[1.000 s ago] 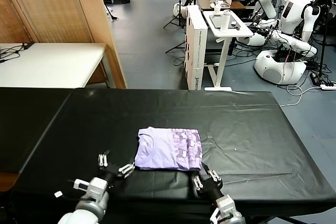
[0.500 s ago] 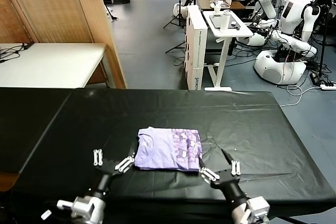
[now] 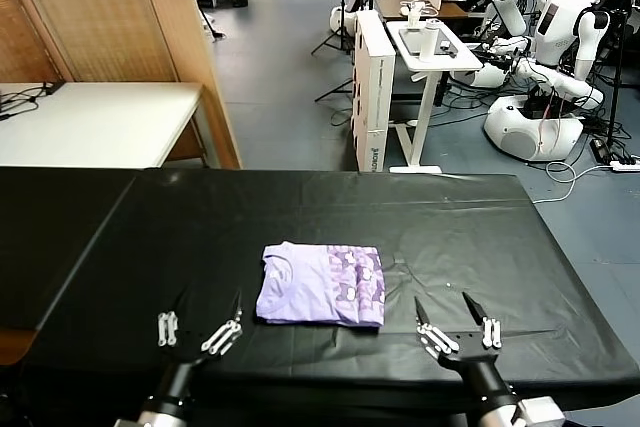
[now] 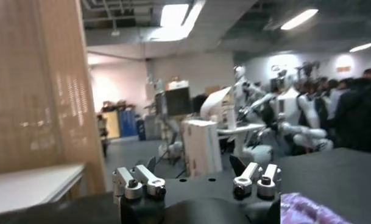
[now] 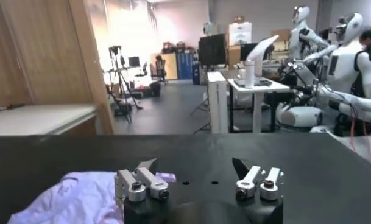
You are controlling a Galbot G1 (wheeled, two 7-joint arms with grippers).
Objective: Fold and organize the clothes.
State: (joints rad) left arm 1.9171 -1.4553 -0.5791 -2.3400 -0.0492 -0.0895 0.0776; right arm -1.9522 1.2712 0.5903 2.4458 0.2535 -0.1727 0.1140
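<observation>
Folding looked done: the T-shirt (image 3: 321, 284) lay folded at the frame's centre on the black worktop (image 3: 520, 237), while the left gripper (image 3: 199, 329) and right gripper (image 3: 452, 323) had withdrawn, jaws wide, empty.

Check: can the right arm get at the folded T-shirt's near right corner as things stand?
Probably yes. The right gripper is open, just off the T-shirt on its right, with only bare black table between them. The left gripper sits apart on the other side.
</observation>
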